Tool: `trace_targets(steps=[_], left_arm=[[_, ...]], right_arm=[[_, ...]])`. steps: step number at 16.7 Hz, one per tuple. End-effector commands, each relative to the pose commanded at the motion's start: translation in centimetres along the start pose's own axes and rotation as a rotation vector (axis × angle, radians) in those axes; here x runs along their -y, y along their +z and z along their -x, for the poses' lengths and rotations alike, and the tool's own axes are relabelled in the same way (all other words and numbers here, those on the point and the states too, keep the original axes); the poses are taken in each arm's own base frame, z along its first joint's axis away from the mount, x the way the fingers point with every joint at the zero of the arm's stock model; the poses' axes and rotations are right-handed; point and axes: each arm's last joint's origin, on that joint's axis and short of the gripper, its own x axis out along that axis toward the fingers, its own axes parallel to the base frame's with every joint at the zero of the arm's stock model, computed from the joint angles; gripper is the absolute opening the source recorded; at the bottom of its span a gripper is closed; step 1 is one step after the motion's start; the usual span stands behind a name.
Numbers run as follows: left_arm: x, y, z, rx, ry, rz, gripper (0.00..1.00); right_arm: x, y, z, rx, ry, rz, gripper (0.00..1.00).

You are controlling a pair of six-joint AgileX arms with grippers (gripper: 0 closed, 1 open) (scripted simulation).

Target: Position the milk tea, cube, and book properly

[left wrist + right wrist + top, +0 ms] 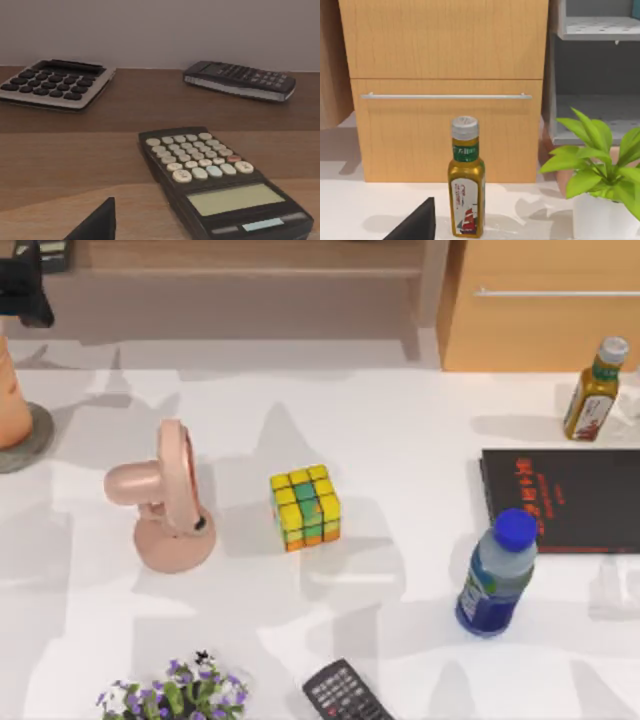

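Note:
The milk tea [10, 395], a peach-orange tapered container cut off by the frame's left edge, stands on a grey round coaster [35, 435]. A mostly yellow cube [305, 507] with green and orange stickers sits on the white table near its middle. The book is on the right of the table. My left gripper [25, 290] hovers at the far left rear, beyond the milk tea and apart from it; a dark corner of the left gripper [97, 225] appears above a wooden shelf. A dark corner of my right gripper [417, 225] faces an olive-yellow bottle [466, 185].
A pink desk fan [165, 495] stands left of the cube. At the right are a flat black volume with red lettering [565, 500], a blue bottle [497, 575] and the olive-yellow bottle [595, 390]. A remote [345, 695] and flowers [175, 695] lie at the front. Calculators [215, 175] rest on the shelf.

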Motion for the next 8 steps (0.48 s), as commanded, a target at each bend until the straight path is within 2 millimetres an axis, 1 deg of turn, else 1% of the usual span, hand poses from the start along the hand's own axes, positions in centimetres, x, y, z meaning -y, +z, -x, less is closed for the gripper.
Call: trace_targets(steps=[2, 4, 6, 8], left_arm=[[2.2, 2.0, -2.8, -0.070, -0.057, 0.057, 1.00], [5.2, 3.7, -5.3, -0.183, -0.106, 0.130, 1.00], [8.7, 4.8, -7.2, -0.339, -0.139, 0.208, 1.00], [12.5, 5.1, -8.4, -0.526, -0.146, 0.280, 1.00]], right_arm=[[0.0, 0.0, 0.0, 0.000, 0.000, 0.000, 1.00], [0.0, 0.0, 0.0, 0.000, 0.000, 0.000, 1.00], [0.0, 0.0, 0.0, 0.000, 0.000, 0.000, 1.00], [0.0, 0.0, 0.0, 0.000, 0.000, 0.000, 1.00]])
